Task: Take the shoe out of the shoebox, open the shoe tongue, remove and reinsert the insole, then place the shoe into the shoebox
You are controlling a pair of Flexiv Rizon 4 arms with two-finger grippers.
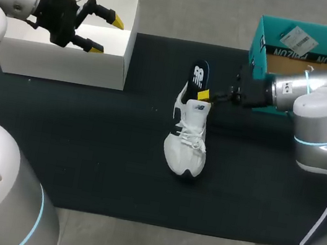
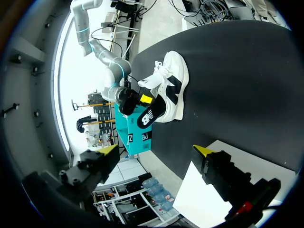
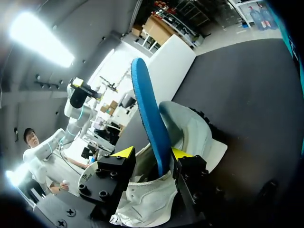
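A white shoe (image 1: 188,133) with black trim lies on the black mat (image 1: 84,147), toe toward the near edge. Its insole (image 1: 198,73), dark on top and blue underneath, sticks up out of the heel opening. My right gripper (image 1: 207,95) is at the heel; in the right wrist view the insole (image 3: 148,109) stands between its fingers (image 3: 124,152), with a gap on one side, so the right gripper (image 3: 153,153) is open. My left gripper (image 1: 97,33) hangs open and holds nothing above the white shoebox (image 1: 67,59). The left wrist view shows the shoe (image 2: 173,80) far ahead of the left gripper (image 2: 156,150).
A teal box (image 1: 315,41) stands at the back right, behind my right arm. The white shoebox sits at the back left, partly on the mat. Bare mat lies to the left of the shoe and in front of it.
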